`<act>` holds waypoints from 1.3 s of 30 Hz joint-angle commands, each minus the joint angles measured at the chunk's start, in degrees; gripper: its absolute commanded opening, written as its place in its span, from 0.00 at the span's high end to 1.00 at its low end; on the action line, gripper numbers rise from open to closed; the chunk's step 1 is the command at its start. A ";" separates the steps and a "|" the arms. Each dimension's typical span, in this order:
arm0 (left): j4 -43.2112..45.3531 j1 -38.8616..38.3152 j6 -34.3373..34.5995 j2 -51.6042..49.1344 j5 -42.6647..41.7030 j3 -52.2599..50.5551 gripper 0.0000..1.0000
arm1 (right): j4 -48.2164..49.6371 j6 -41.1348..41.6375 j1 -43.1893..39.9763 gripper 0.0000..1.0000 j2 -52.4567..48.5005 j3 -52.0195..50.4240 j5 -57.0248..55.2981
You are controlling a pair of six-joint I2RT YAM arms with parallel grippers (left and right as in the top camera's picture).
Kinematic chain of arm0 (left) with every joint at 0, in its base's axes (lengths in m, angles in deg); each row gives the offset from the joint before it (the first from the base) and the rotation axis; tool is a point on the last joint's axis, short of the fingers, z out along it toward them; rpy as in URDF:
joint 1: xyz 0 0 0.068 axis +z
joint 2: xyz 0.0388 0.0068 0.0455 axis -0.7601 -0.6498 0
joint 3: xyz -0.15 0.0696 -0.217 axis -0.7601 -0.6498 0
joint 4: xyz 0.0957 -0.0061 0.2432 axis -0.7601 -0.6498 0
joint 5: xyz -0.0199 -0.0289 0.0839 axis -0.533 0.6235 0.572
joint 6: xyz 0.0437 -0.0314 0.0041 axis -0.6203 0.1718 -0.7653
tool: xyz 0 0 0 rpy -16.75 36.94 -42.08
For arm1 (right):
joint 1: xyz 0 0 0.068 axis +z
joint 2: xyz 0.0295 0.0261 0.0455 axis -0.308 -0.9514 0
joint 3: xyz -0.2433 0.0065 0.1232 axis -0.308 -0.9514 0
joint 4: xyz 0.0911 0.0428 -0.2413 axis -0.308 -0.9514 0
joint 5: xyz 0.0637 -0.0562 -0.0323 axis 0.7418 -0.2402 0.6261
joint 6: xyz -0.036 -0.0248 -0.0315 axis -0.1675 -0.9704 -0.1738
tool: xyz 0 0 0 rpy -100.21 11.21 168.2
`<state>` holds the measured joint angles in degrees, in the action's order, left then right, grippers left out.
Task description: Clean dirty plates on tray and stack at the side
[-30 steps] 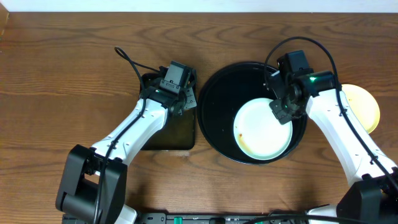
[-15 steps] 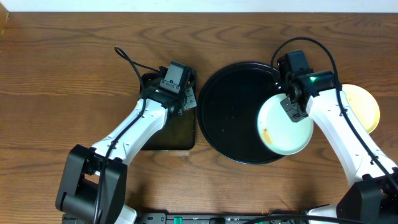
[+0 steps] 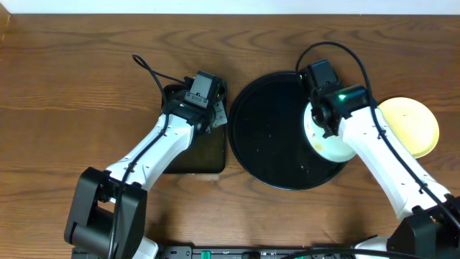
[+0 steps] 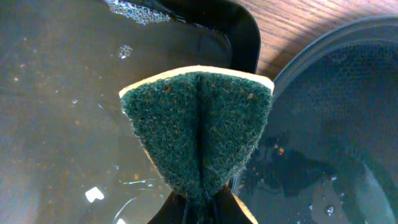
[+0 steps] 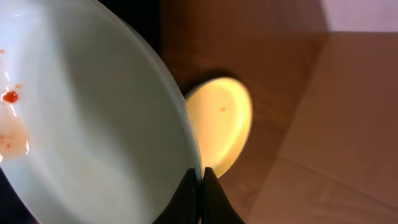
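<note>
My right gripper (image 5: 200, 176) is shut on the rim of a pale blue-white plate (image 5: 93, 124) and holds it tilted up on edge over the right side of the round black tray (image 3: 266, 129). The plate (image 3: 327, 140) has orange sauce specks at its left (image 5: 9, 96). A pale yellow plate (image 3: 411, 126) lies on the table right of the tray; it also shows in the right wrist view (image 5: 221, 124). My left gripper (image 4: 202, 205) is shut on a folded green and yellow sponge (image 4: 199, 124) over the small rectangular tray.
The small rectangular black tray (image 3: 195, 155) holds soapy water (image 4: 62, 93) and stands just left of the round tray (image 4: 336, 112). A black cable (image 3: 147, 68) runs along the left arm.
My right gripper has lifted the pale blue-white plate higher above the tray and tipped it further up on edge, so it looks much narrower from above. The left arm has not moved.
</note>
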<state>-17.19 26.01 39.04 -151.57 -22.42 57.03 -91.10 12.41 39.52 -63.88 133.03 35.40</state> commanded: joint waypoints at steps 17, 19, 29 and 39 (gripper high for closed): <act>-0.15 -0.07 -1.03 0.07 0.55 0.07 0.92 | 8.48 -2.45 7.65 0.99 0.33 1.27 -3.54; -0.15 -0.07 -1.01 0.07 0.55 0.07 0.92 | 7.91 1.36 7.50 0.99 0.33 1.27 -2.84; -0.07 -0.09 -0.96 0.07 0.44 0.07 0.92 | 5.53 14.56 0.48 0.99 0.28 1.09 28.37; 5.99 -5.66 -1.01 -0.22 -5.73 0.04 0.92 | 7.41 16.57 -0.55 0.99 0.07 -6.01 38.91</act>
<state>-12.23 22.82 39.04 -151.57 -26.33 57.00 -84.44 26.33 39.17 -63.88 129.62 69.98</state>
